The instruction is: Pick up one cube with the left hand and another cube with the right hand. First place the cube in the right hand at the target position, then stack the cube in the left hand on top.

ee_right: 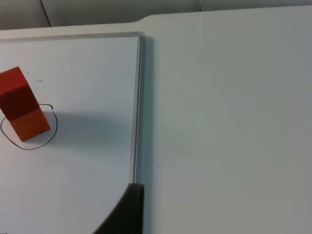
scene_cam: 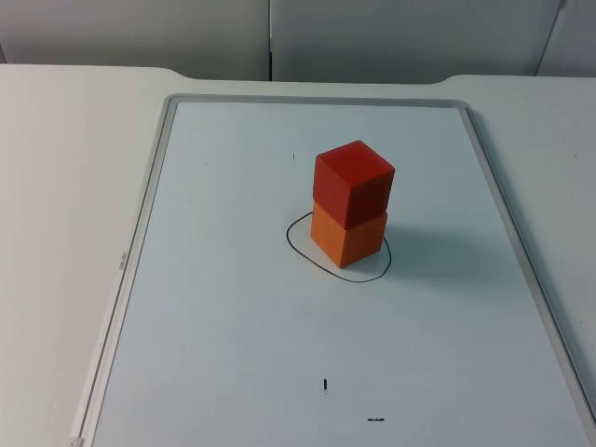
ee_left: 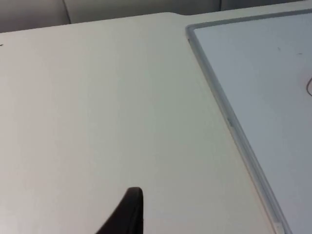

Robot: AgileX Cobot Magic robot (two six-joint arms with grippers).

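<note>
A red cube (scene_cam: 352, 182) sits squarely on top of an orange cube (scene_cam: 347, 238). The orange cube stands inside a hand-drawn black circle (scene_cam: 300, 250) on the whiteboard (scene_cam: 233, 326). The right wrist view shows the same stack, red cube (ee_right: 17, 92) over orange cube (ee_right: 30, 124). My right gripper (ee_right: 129, 212) hangs over the whiteboard's right frame (ee_right: 138, 97), well away from the stack, and holds nothing that I can see. My left gripper (ee_left: 127, 213) waits over the bare table, left of the whiteboard's frame (ee_left: 229, 119).
The whiteboard's metal frame (scene_cam: 140, 242) rises slightly above the white table (scene_cam: 65, 186). Small black marks (scene_cam: 325, 384) dot the board near its front edge. A grey partition wall (scene_cam: 279, 37) closes off the back.
</note>
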